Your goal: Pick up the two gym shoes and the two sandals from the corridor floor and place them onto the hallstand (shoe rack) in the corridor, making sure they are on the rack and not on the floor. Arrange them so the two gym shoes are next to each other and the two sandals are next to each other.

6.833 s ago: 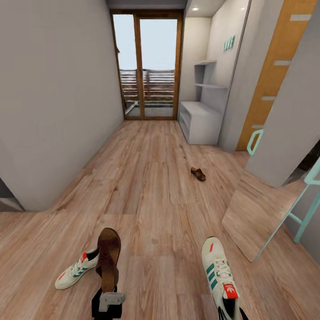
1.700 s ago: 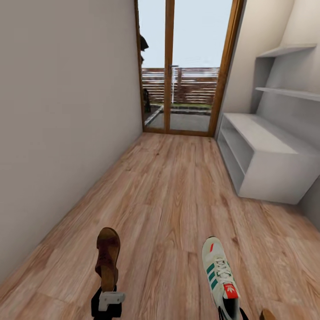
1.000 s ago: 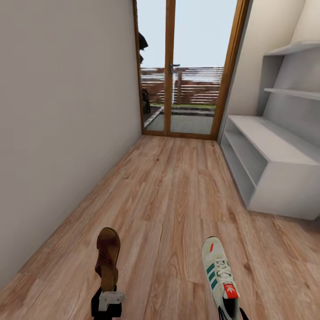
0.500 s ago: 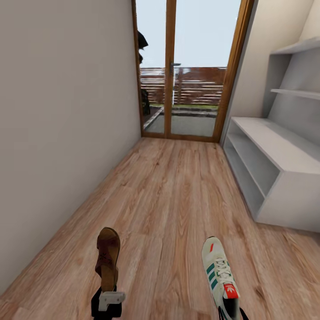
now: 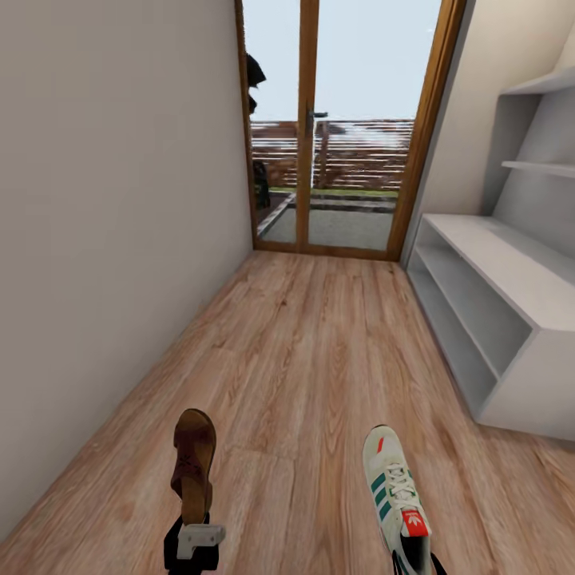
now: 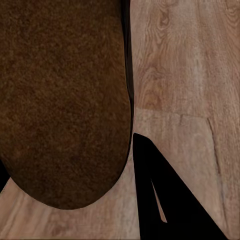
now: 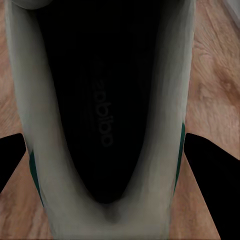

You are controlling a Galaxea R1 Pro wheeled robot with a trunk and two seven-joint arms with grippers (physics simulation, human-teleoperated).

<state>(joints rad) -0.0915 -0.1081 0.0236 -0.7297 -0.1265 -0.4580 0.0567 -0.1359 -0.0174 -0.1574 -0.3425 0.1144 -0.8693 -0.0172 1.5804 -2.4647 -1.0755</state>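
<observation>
My left gripper [image 5: 194, 527] is shut on the heel of a dark reddish-brown sandal [image 5: 194, 461] and holds it above the corridor floor [image 5: 319, 343], toe forward. The left wrist view shows the sandal's brown footbed [image 6: 60, 100] close up. My right gripper [image 5: 411, 551] is shut on the heel of a white gym shoe [image 5: 393, 493] with green stripes and a red tongue patch. That shoe's dark inside [image 7: 100, 100] faces the right wrist camera. The pale grey hallstand [image 5: 511, 279] with two open shelves stands along the right wall, ahead of me.
A grey wall [image 5: 112, 224] runs along the left. A wood-framed glass door [image 5: 335, 128] closes the corridor's far end. Two staggered wall shelves [image 5: 543, 164] hang above the hallstand. Bare plank floor lies between me and the rack.
The camera has rolled forward down the corridor, so the hallstand and door appear larger and nearer. Both grippers keep the same hold on the sandal and the gym shoe.
</observation>
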